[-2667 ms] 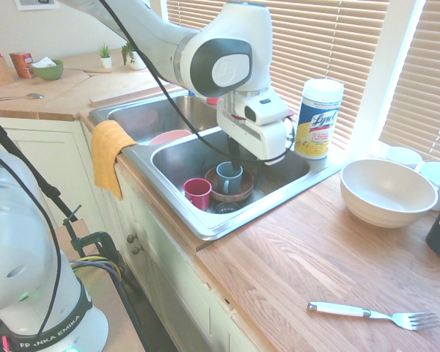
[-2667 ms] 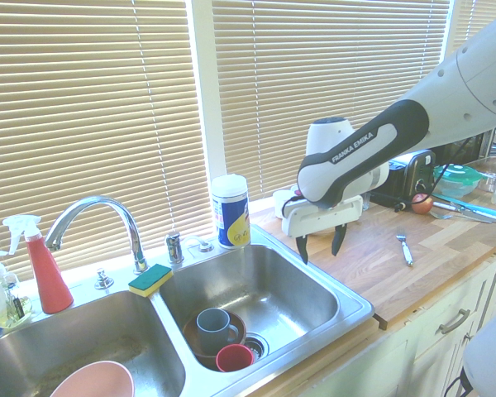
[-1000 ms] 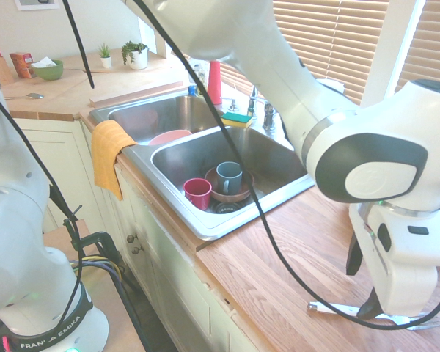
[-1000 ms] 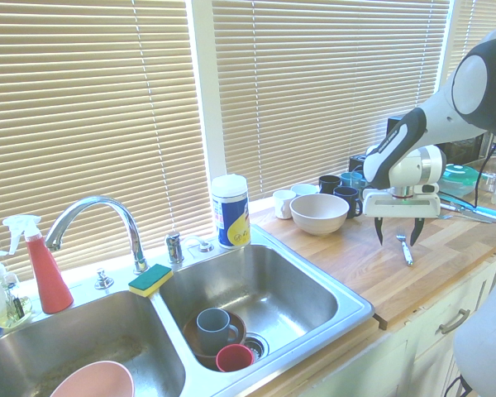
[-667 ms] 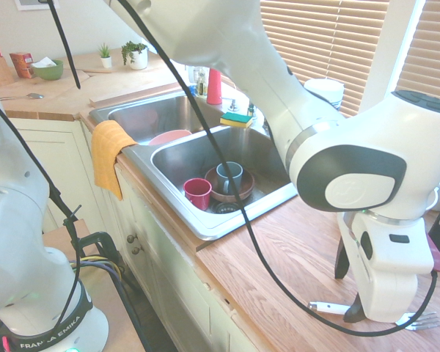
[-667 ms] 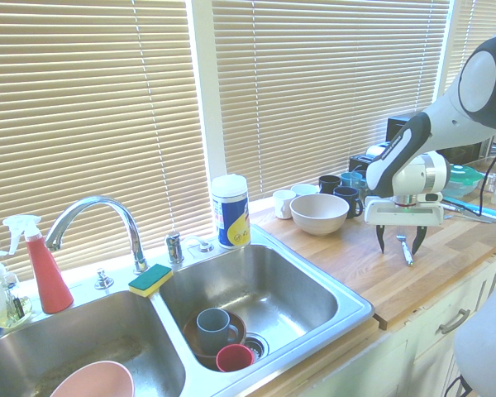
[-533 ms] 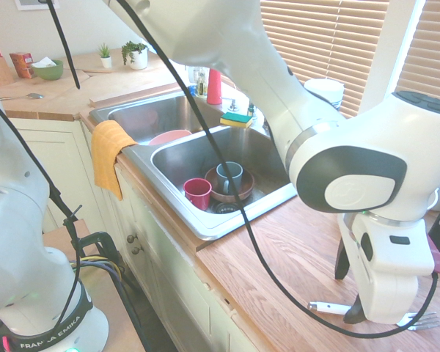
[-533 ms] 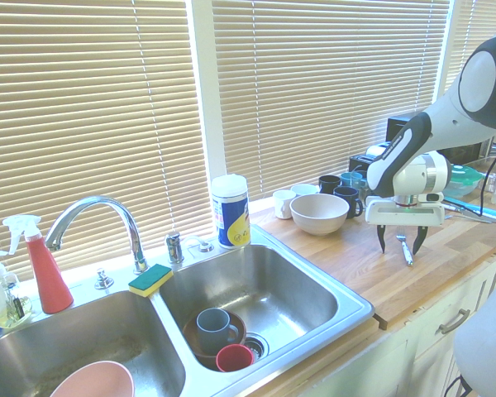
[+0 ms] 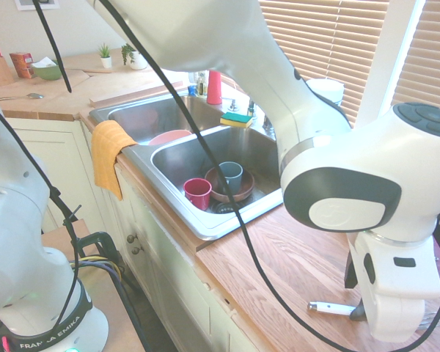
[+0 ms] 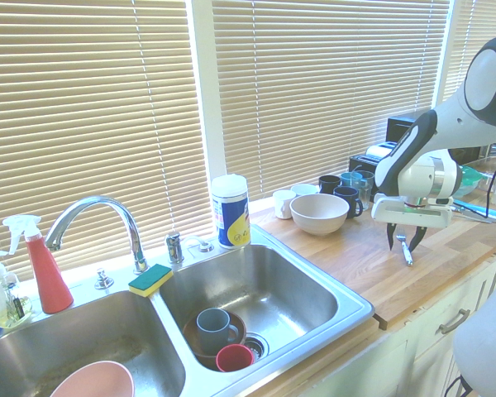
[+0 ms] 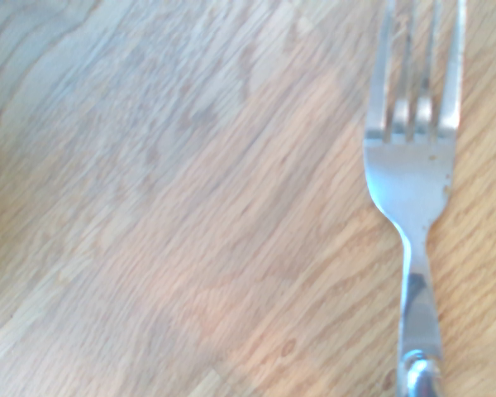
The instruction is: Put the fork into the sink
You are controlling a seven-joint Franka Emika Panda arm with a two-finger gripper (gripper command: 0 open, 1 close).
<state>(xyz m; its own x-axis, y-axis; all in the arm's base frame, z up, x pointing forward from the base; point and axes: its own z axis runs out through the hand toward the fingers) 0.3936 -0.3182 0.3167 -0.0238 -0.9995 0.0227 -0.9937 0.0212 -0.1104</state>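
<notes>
On the wooden countertop (image 10: pixel 372 273) right of the sink (image 10: pixel 298 285), the fork (image 10: pixel 403 246) lies flat, its long axis crossing the counter, white handle toward the front edge, tines toward the window. The gripper (image 10: pixel 406 241) straddles it, fingers apart.

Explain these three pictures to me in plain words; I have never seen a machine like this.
The white machine is a robot arm ending in a two-finger gripper. Two pictures come from cameras looking at a kitchen counter from different angles; the third, close-up one comes from a camera on the arm's wrist. The gripper points down over a fork lying flat on the wooden counter, one dark finger on each side of it. The fork is meant to go into the steel sink, which already holds mugs and a brown bowl. Nothing is lifted yet: the wrist view shows the fork resting on the wood.
</notes>
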